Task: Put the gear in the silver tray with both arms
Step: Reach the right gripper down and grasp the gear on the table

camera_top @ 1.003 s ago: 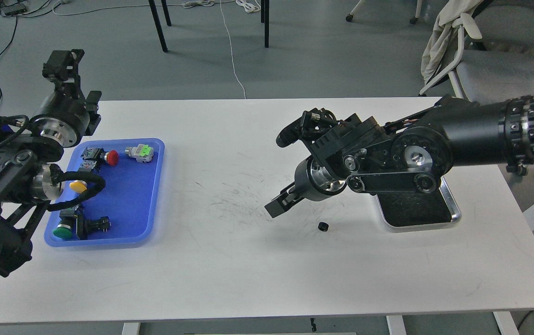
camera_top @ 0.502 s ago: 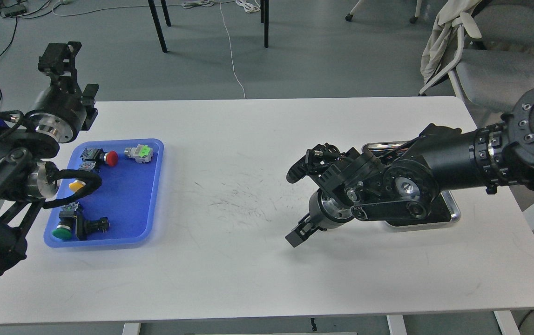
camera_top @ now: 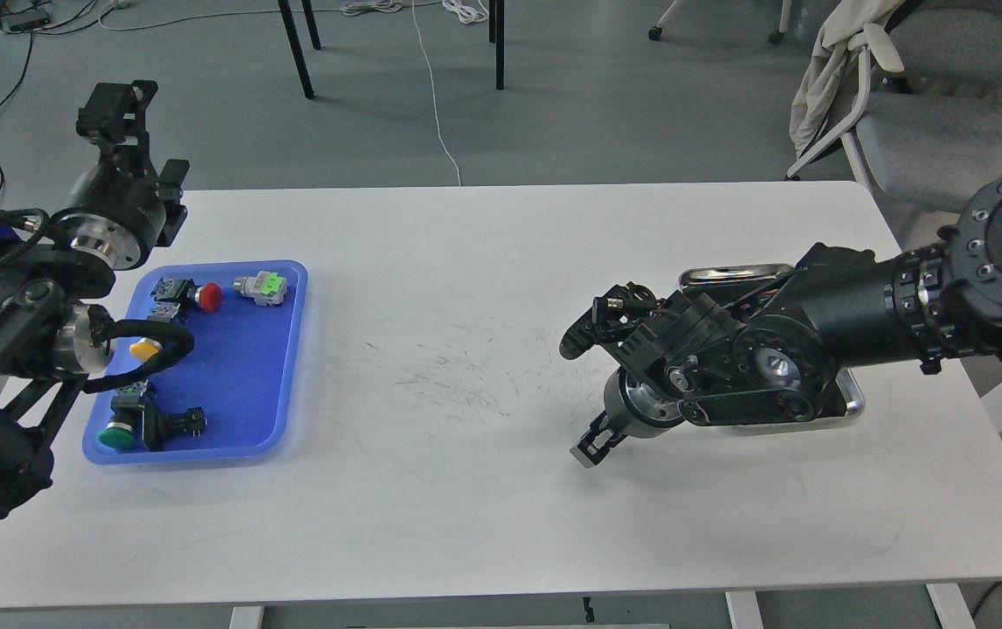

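Observation:
The gear does not show; the spot where it lay is covered by my right gripper (camera_top: pixel 592 445). That gripper points down at the white table (camera_top: pixel 431 489), just left of the silver tray (camera_top: pixel 732 275), with its tips at or just above the surface. Its fingers are too dark and close together to tell apart. The right arm hides most of the tray; only the shiny far rim and the near right corner show. My left gripper (camera_top: pixel 116 105) is raised above the table's far left corner, pointing level toward the far side, with nothing visible in it.
A blue plastic tray (camera_top: pixel 238 367) at the left holds several push buttons and switches with red, yellow and green caps. My left arm hangs over its left side. Chairs and cables stand on the floor beyond the table.
My right arm has dropped and drawn back to the right, bringing its gripper down onto the spot where the small black gear lay; the gear is now hidden. The left gripper has barely moved.

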Controlling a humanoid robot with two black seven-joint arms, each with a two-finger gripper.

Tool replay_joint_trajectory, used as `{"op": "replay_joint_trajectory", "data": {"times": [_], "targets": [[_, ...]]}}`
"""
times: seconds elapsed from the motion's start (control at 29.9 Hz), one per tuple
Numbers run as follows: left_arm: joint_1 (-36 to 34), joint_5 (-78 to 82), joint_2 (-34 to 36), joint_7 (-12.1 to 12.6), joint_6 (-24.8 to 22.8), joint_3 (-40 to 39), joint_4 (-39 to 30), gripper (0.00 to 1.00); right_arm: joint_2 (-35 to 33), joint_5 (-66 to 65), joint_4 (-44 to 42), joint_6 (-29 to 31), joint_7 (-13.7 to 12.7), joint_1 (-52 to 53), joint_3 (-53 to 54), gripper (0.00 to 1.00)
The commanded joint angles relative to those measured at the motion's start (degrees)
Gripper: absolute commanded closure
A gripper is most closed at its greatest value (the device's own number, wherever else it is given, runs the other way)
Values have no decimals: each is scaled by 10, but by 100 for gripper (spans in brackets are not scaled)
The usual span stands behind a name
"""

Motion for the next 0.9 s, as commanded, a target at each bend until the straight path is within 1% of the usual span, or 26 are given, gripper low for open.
{"op": "replay_joint_trajectory", "data": {"times": [0.0,0.03,0.1,0.27,0.3,0.33,0.37,0.43,0.54,0.67,0.77,0.87], "targets": [[0,0,-1,0,0,0,0,2,1,0,-11,-1,1,-6,1,39],[0,0,0,0,0,0,0,2,2,-1,-12,-1,2,-6,1,40],[0,0,0,0,0,0,0,2,3,-1,-13,-1,2,-6,1,49],[-1,0,0,0,0,0,0,2,4,-1,-13,0,2,-2,1,63],[-1,0,0,0,0,0,0,2,5,-1,-13,0,2,-2,1,68],[-1,0,0,0,0,0,0,2,5,0,-13,0,3,-2,1,77],[-1,0,0,0,0,0,0,2,6,0,-13,-1,3,-1,2,88],[-1,0,0,0,0,0,0,2,5,0,-12,0,6,1,2,97],[-2,0,0,0,0,0,0,2,2,1,-10,1,13,3,3,98],[-3,0,1,0,0,0,0,2,-7,4,-11,0,14,10,13,98],[-4,0,2,0,0,0,0,2,-45,13,-10,3,15,41,66,98],[-4,0,3,0,0,1,0,2,-101,13,-5,16,16,69,122,98]]}}
